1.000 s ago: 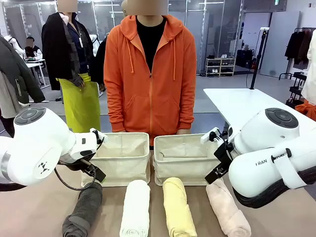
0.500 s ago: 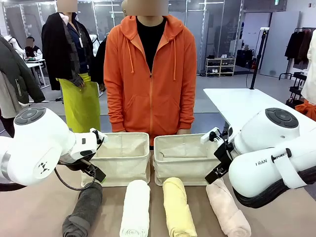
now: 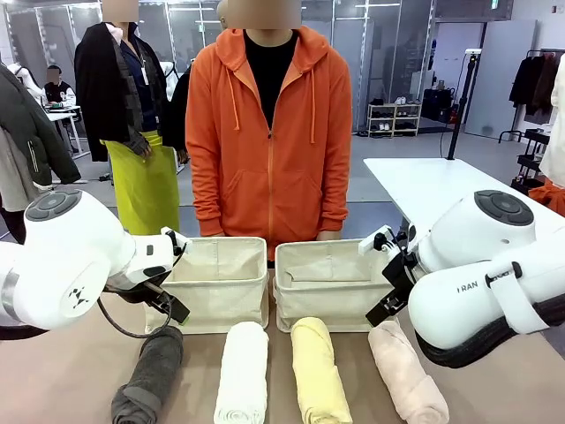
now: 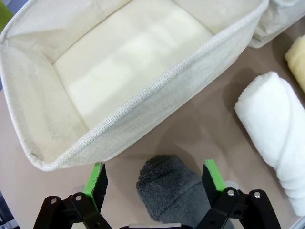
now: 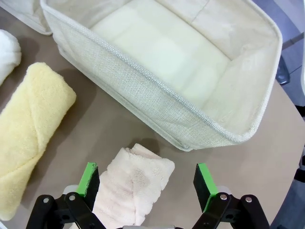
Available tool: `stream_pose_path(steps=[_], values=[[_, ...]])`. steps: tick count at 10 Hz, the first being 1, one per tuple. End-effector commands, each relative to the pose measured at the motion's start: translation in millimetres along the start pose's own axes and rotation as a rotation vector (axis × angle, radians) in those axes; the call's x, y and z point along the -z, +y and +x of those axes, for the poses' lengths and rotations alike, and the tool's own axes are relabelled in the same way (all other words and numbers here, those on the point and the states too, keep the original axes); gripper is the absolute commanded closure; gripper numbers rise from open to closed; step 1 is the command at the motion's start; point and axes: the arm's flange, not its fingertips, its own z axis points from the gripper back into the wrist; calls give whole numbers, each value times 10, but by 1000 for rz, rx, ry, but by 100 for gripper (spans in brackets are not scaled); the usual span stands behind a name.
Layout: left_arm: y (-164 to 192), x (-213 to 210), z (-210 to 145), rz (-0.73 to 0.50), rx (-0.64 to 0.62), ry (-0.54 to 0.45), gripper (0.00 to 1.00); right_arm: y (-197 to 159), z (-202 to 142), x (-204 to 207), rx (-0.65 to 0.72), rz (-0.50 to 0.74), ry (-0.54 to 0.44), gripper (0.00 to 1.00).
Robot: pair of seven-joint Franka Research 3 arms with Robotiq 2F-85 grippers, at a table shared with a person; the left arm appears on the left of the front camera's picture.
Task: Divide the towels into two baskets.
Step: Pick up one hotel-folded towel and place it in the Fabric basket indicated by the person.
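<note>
Terry-cloth rolls lie in a row along the near part of the brown table (image 3: 62, 389), each pointing lengthwise towards the baskets. The dark grey towel (image 3: 148, 378) is at the robot's left, then come the white towel (image 3: 243, 371), the pale yellow towel (image 3: 318, 371) and the pale pink towel (image 3: 408, 375). The front view gives the whole row but little of the fingers; the wrist views supply them. In the left wrist view the left gripper (image 4: 155, 174) has its green pads wide apart. The far end of the grey roll, coarse and looped, sits between them with bare table on either side. In the right wrist view the right gripper (image 5: 145, 177) is likewise spread, straddling the far end of the pink roll, whose outer flap folds across it. Neither gripper touches its towel. Just beyond the rolls stand the cream woven left basket (image 3: 216, 287) and right basket (image 3: 331, 287), side by side and nearly touching. The wrist views look down onto their smooth pale floors, which the front view hides. At the far side stands a person (image 3: 269, 132) in an orange hoodie.
</note>
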Motion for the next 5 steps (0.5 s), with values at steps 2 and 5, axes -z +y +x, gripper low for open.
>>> stream_pose_path(steps=[2,5], values=[[88,-292,76,-114,-18,89,0,-118,140,-339,29,126,42,0],[302,-619,-7,-423,-105,73,0,-219,118,-564,134,356,77,0]])
